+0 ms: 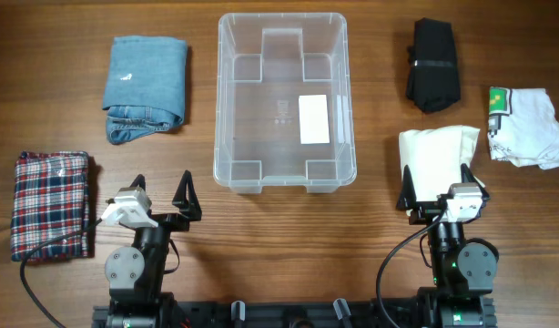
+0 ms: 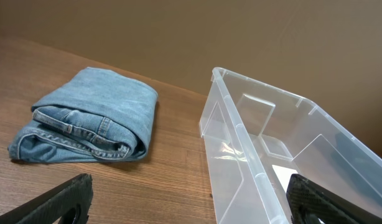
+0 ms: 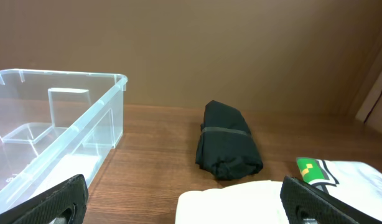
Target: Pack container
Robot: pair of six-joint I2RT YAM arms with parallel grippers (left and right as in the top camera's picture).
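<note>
Overhead: the container [image 1: 266, 137] sits mid-table [image 1: 370, 237], long side running away from the arms. It is bare inside except for the white label [image 1: 313, 118] on its base.

- The clothes flank it. The folded jeans [image 1: 145, 87] and plaid shirt [image 1: 50, 205] are on your left. The black bundle [image 1: 432, 77], cream folded cloth [image 1: 436, 159] and white printed tee [image 1: 530, 128] are on your right.
- The layout reads as deliberate: each arm has its own stock and the bin lies between them, so neither arm need cross over.
- The left gripper [image 1: 161, 187] has its jaws spread fully with nothing in them. It is parked near its base and faces the gap between the jeans and the bin wall.
- The right gripper [image 1: 438, 182] is equally wide and empty. It is poised over the near edge of the cream cloth; whether it touches the cloth, you cannot tell.

Judgement: packing has not begun. The cream cloth looks the easiest first pick.
</note>
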